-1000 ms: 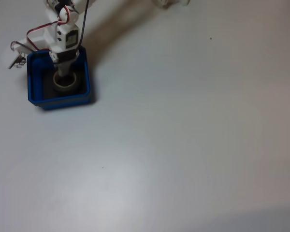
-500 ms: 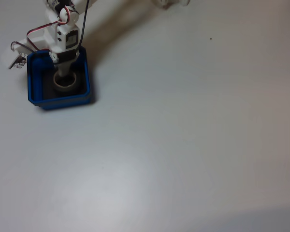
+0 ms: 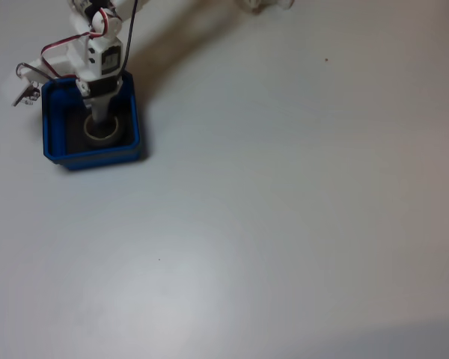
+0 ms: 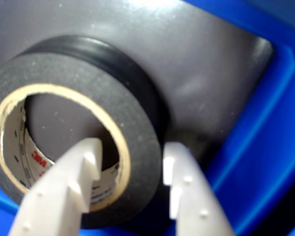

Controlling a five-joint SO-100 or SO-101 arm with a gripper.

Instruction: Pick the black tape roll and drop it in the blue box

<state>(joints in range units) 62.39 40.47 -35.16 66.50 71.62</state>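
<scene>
The black tape roll (image 4: 88,123) lies flat on the dark floor of the blue box (image 4: 265,147), hole facing up, and the pincer (image 4: 130,167) straddles its near wall: in the wrist view 1 white finger reaches down into the pale core where the printed liner shows, the other stands just outside the black outer band, so the ring's wall sits between the 2. The outer finger seems to stand a little off the tape, but I cannot tell whether the jaws are pressing on the ring or slack around it. Judged from this, the roll is already where the task wants it, and the coming move turns on that straddle: the jaws must be parted from the wall and the pincer must rise straight up along the roll's axis, since any sideways pull would drag the ring with the inner finger. The blue wall sits close on the right in the wrist view, leaving the outer finger little room to spread. In the fixed view the box (image 3: 54,149) sits at the upper left of the pale worktop (image 3: 284,209), the arm (image 3: 97,52) coming down into it from above with the roll (image 3: 102,132) under its tip; red and black wires loop beside the box's left edge.
</scene>
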